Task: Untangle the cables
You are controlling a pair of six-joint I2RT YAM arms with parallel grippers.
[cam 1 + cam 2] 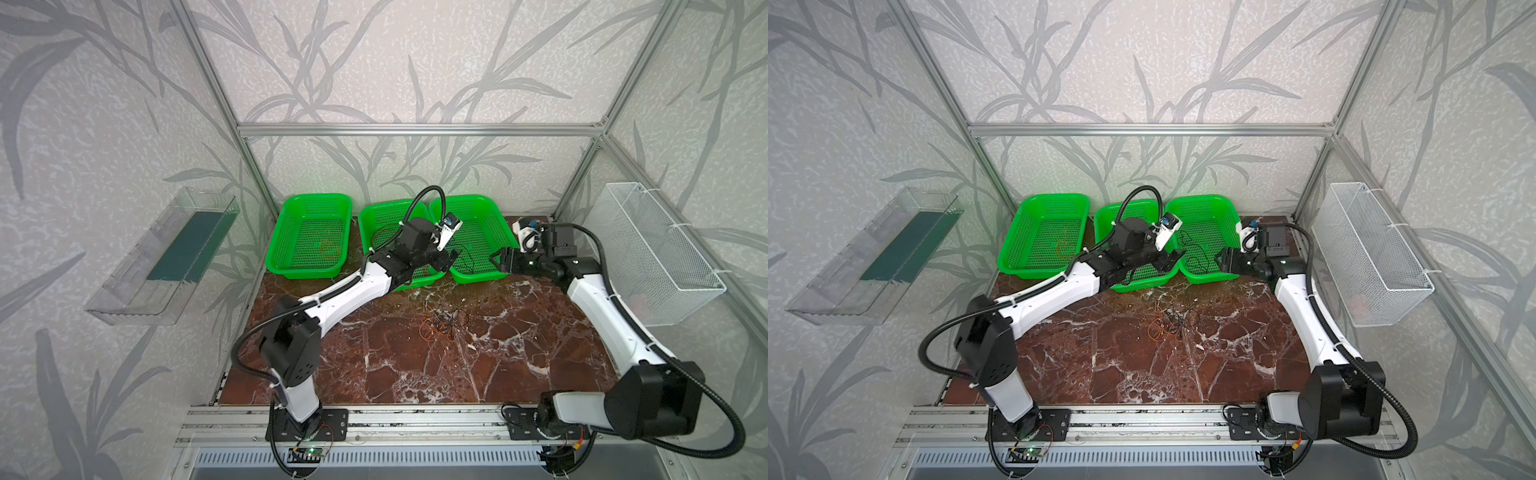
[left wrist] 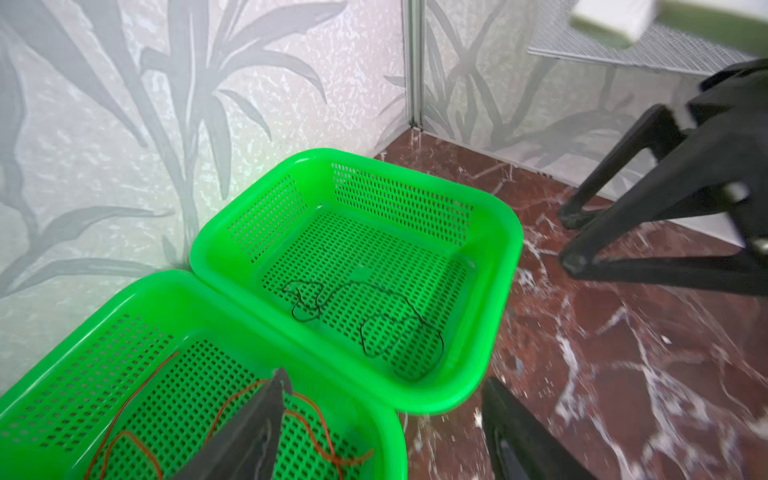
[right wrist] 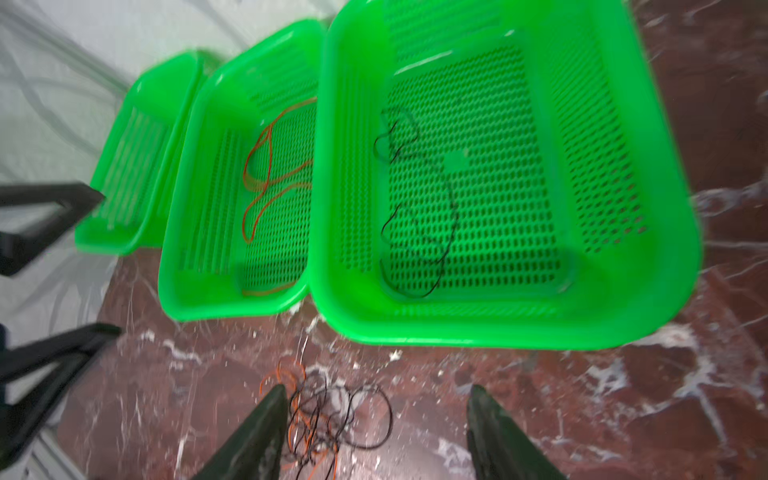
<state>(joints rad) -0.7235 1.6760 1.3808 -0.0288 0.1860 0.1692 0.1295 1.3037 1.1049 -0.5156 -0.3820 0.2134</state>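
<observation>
A tangle of orange, red and black cables (image 1: 442, 322) (image 1: 1169, 324) (image 3: 332, 419) lies on the marble table in front of three green baskets. A red cable (image 2: 137, 415) (image 3: 266, 166) rests in the middle basket (image 1: 386, 205). A black cable (image 2: 365, 320) (image 3: 415, 208) lies in the right basket (image 1: 478, 198), and an orange one (image 1: 330, 247) in the left basket (image 1: 316, 197). My left gripper (image 1: 446, 259) (image 2: 386, 380) hangs open and empty over the middle basket's front right corner. My right gripper (image 1: 495, 257) (image 3: 378, 388) is open and empty by the right basket's front corner, facing the tangle.
A white wire-mesh basket (image 1: 656, 249) hangs on the right wall and a clear plastic tray (image 1: 162, 257) on the left wall. The baskets stand side by side against the back wall. Both arms reach in from the front rail.
</observation>
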